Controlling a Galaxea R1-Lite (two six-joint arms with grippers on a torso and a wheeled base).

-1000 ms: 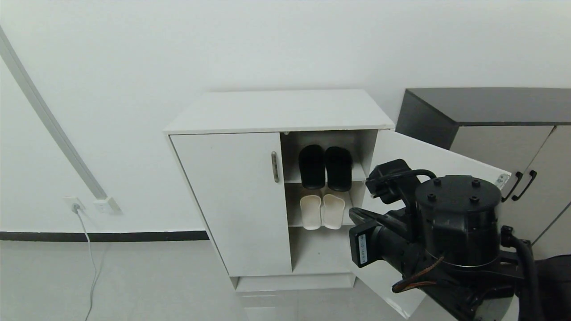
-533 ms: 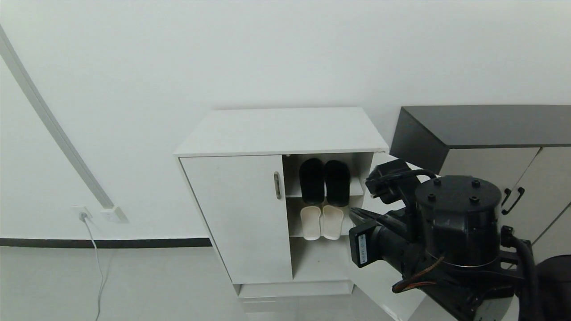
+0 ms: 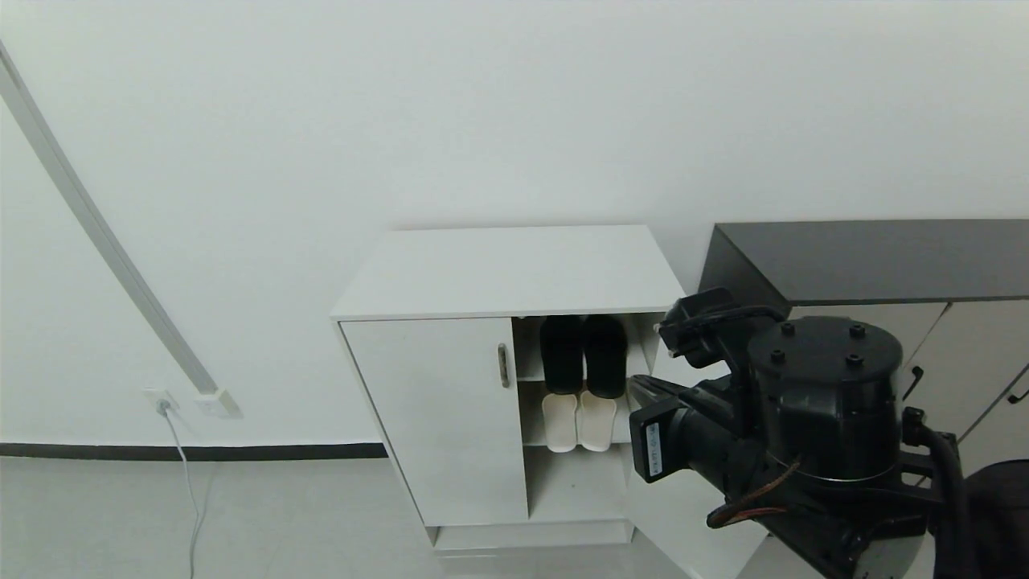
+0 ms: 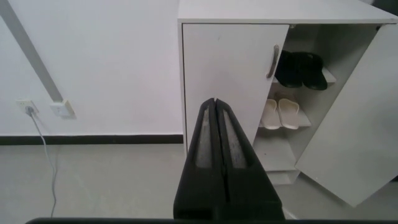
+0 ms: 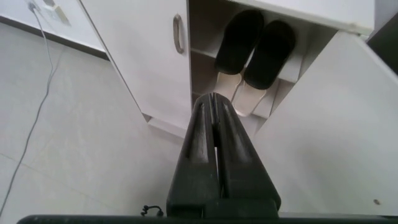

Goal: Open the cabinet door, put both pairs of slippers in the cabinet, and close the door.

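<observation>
A white cabinet [image 3: 506,273] stands against the wall, its left door [image 3: 434,418] closed and its right door [image 4: 354,124] swung open. On the upper shelf lies a pair of black slippers [image 3: 583,354], toes inward. A pair of white slippers [image 3: 577,420] lies on the shelf below. My right gripper [image 5: 213,99] is shut and empty, held in front of the open compartment and short of the shelves. Farther back, facing the closed door, my left gripper [image 4: 214,102] is also shut and empty. My right arm [image 3: 804,418] hides most of the open door in the head view.
A dark-topped cabinet [image 3: 868,249] stands right beside the white one, behind the open door. A wall socket with a hanging cable [image 3: 165,400] is at the left, under a slanted wall duct [image 3: 96,233]. Grey floor [image 3: 241,523] lies open in front.
The whole head view has shifted: the cabinet now sits lower and smaller, so the camera has moved back. The slippers lie as before, and my right arm holds the same place in the picture.
</observation>
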